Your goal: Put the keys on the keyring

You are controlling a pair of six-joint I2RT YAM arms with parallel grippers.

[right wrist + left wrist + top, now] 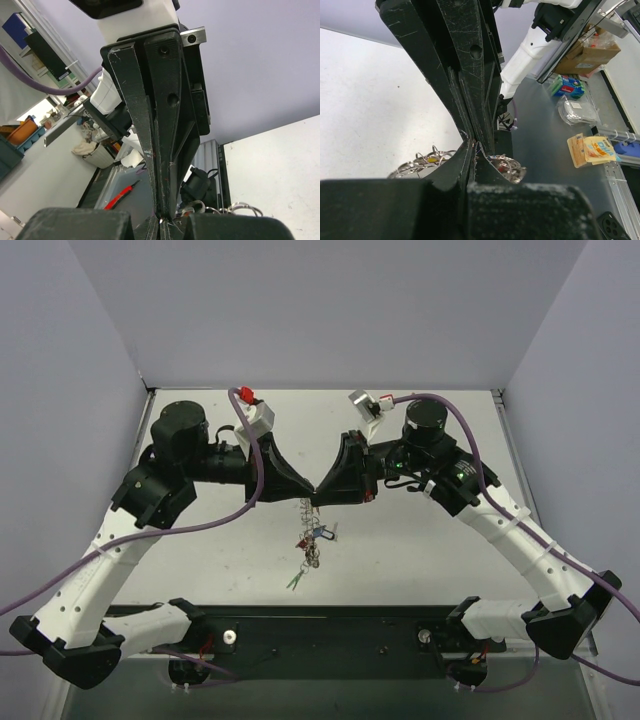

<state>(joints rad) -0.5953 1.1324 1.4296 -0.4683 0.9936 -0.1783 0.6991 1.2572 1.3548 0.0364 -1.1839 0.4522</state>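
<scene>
The left tool (305, 490) and right tool (323, 492), both pressed together over the middle of the white counter (430, 550), seemingly pinch the silvery ribbed metal keyring (303, 511), where small coloured-headed metal keys (314, 539) already hang, so little looks left.

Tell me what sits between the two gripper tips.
No gap to speak of: in the top view the left gripper and right gripper meet tip to tip, both shut, and the keyring hangs from that meeting point, keys below.

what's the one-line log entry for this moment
left gripper: shut on keyring | right gripper: shut on keyring | keys: hanging below
</scene>
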